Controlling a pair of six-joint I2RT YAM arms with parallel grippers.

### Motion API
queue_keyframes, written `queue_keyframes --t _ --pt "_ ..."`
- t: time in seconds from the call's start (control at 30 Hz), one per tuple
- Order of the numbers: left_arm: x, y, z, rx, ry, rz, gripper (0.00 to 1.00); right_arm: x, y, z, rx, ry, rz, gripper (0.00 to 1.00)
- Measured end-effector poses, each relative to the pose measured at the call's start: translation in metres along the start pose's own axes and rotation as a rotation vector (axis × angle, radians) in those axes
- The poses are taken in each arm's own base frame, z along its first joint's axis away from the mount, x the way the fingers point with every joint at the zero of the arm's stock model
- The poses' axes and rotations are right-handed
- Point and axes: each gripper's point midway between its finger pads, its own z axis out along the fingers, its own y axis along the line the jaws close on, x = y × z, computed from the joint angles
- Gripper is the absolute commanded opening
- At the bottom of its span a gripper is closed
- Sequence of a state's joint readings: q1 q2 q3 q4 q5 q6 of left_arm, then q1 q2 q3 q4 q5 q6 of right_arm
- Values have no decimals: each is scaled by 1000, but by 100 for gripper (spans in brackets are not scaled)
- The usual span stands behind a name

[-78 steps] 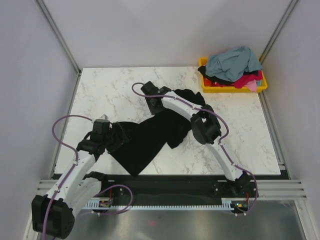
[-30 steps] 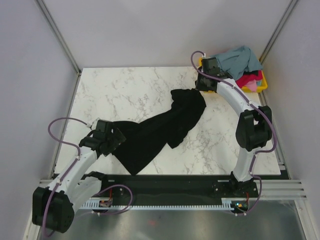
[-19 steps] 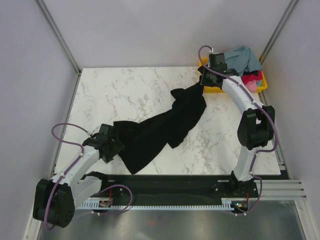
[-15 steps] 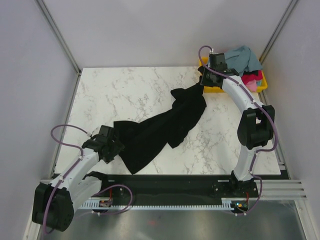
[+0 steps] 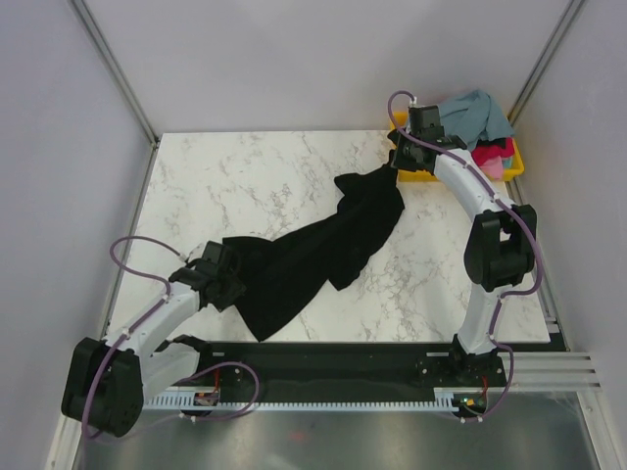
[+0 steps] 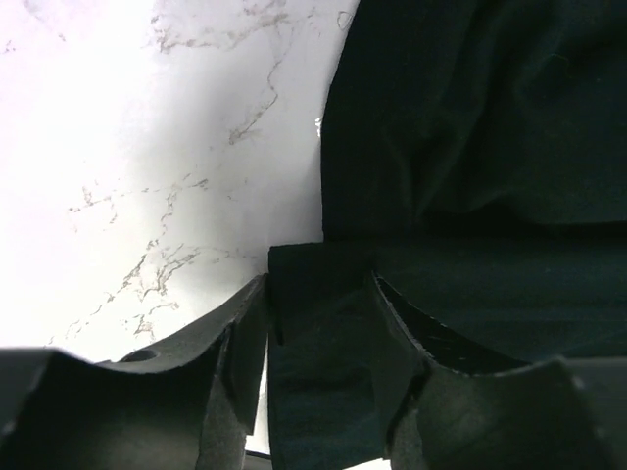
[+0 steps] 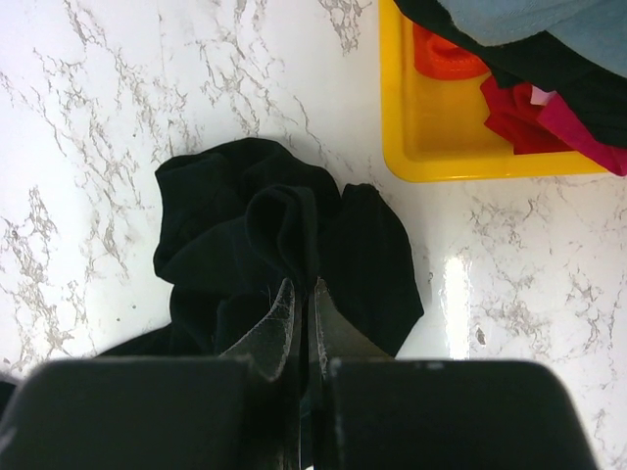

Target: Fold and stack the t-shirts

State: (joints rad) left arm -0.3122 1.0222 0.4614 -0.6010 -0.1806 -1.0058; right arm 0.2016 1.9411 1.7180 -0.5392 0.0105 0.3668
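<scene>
A large black t-shirt [image 5: 313, 250] lies stretched diagonally across the marble table [image 5: 216, 186]. My right gripper [image 5: 400, 162] is shut on its bunched far end [image 7: 225, 225] beside the yellow bin; the two fingers [image 7: 279, 323] pinch a fold between them, around [image 7: 304, 284]. My left gripper [image 5: 227, 279] is at the shirt's near-left end. Its jaws [image 6: 318, 284] stand partly open around a folded edge of the black cloth [image 6: 470, 147], with a thin gap beside the left finger [image 6: 240, 333]. Grey-blue [image 5: 465, 113] and magenta-red [image 5: 490, 157] t-shirts lie heaped in the bin.
The yellow bin [image 5: 441, 176] stands at the table's far right corner, its rim [image 7: 411, 147] close to my right gripper. Grey walls and metal frame posts [image 5: 118, 78] surround the table. The black rail with the arm bases [image 5: 333, 367] runs along the near edge.
My left gripper has slid in to the shirt's near edge and its jaws have narrowed around the cloth. The right gripper has closed on the cloth and lifted it near the bin.
</scene>
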Motion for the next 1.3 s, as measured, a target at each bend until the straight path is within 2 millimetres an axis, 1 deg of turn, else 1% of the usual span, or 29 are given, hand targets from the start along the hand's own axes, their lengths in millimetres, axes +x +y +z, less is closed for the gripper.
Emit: queue_keyframes --t 0.07,0.1,0.13,0.17,0.23,0.4,0.47,0.5,0.57,0.63,0.67,0.7,0.73,0.77,0.8,0.83,0.87,0.9,0.93,0.97,1.0,1.03,1.07,1.1,1.13,1.17,1.23,1.27,1.3 --pt "1 -1 1 -2 3 4 44 1 -1 1 1 1 1 0" --pt "1 -1 1 -3 4 5 33 2 -1 2 2 4 0 0" --pt "1 -1 2 -4 6 5 28 3 -2 2 3 7 0 0" --pt "1 -2 2 -3 8 6 17 4 -2 3 4 9 1 0" --pt "2 -4 2 4 9 6 2 5 -2 4 5 11 0 0" --pt "-2 -13 -3 27 1 10 2 10 -3 6 1 22 1 0" --pt "-9 -21 -12 55 -18 12 2 12 -2 6 -6 30 2 0" --pt "-15 -27 -19 69 -28 16 2 13 -1 6 -13 33 4 0" --pt "-36 -48 -44 127 -79 28 2 13 3 2 -32 37 7 0" --pt "-64 -74 -82 204 -154 44 2 10 8 -10 -55 32 11 0" --pt "-83 -90 -109 260 -210 53 2 6 11 -22 -69 26 14 0" --pt "-108 -109 -146 339 -293 60 2 0 15 -37 -87 8 16 0" --pt "-126 -122 -180 409 -365 67 2 -8 19 -52 -102 -17 15 0" --pt "-142 -129 -215 463 -434 79 2 -20 25 -77 -130 -60 16 0" --pt "-159 -136 -257 533 -521 88 2 -34 31 -107 -156 -119 14 0" --pt "-174 -138 -299 598 -608 89 2 -50 37 -142 -189 -195 12 0" --pt "-185 -134 -340 648 -691 96 2 -64 42 -183 -221 -280 9 0" --pt "-194 -128 -377 695 -772 98 2 -77 46 -231 -256 -382 4 0" --pt "-201 -118 -415 739 -856 96 2 -87 48 -282 -289 -488 2 0" --pt "-205 -103 -455 783 -943 94 2 -93 48 -337 -324 -604 0 0" --pt "-207 -92 -482 814 -1003 89 2 -96 46 -386 -353 -709 -1 0" --pt "-206 -77 -511 850 -1071 82 2 -94 43 -451 -394 -850 -1 0" --pt "-202 -59 -539 890 -1135 72 2 -90 39 -495 -421 -946 -2 0" --pt "-198 -42 -562 926 -1192 64 2 -80 32 -548 -454 -1066 0 0" --pt "-191 -25 -580 959 -1239 62 2 -67 25 -594 -485 -1172 4 0" --pt "-186 -15 -591 982 -1266 69 2 -54 19 -633 -512 -1259 6 0" --pt "-174 3 -614 1035 -1324 90 2 -33 9 -695 -563 -1406 5 0" --pt "-170 6 -621 1049 -1342 112 2 -28 7 -717 -581 -1458 2 0" --pt "-169 6 -623 1054 -1353 135 2 -27 7 -731 -594 -1491 -1 0"
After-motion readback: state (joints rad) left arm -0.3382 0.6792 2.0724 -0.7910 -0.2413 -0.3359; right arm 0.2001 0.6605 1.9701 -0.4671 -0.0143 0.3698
